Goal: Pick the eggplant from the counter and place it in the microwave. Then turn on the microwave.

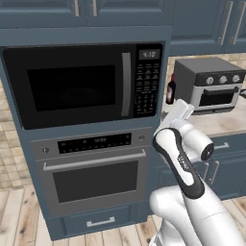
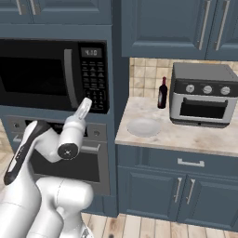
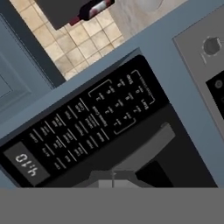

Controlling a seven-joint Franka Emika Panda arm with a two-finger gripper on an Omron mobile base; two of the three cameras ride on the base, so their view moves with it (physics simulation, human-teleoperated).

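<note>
The black microwave is built in above a steel wall oven, its glass door closed and its display lit. My gripper is shut with nothing in it, a short way in front of the keypad at the microwave's right side. The hand view looks straight at that keypad, with the grey door handle just below it and my closed fingertips at the bottom. The eggplant is out of view. The beige counter lies to the right.
On the counter stand a grey toaster oven, a dark red bottle and a pale plate. The wall oven sits under the microwave. Blue-grey cabinets are above and below.
</note>
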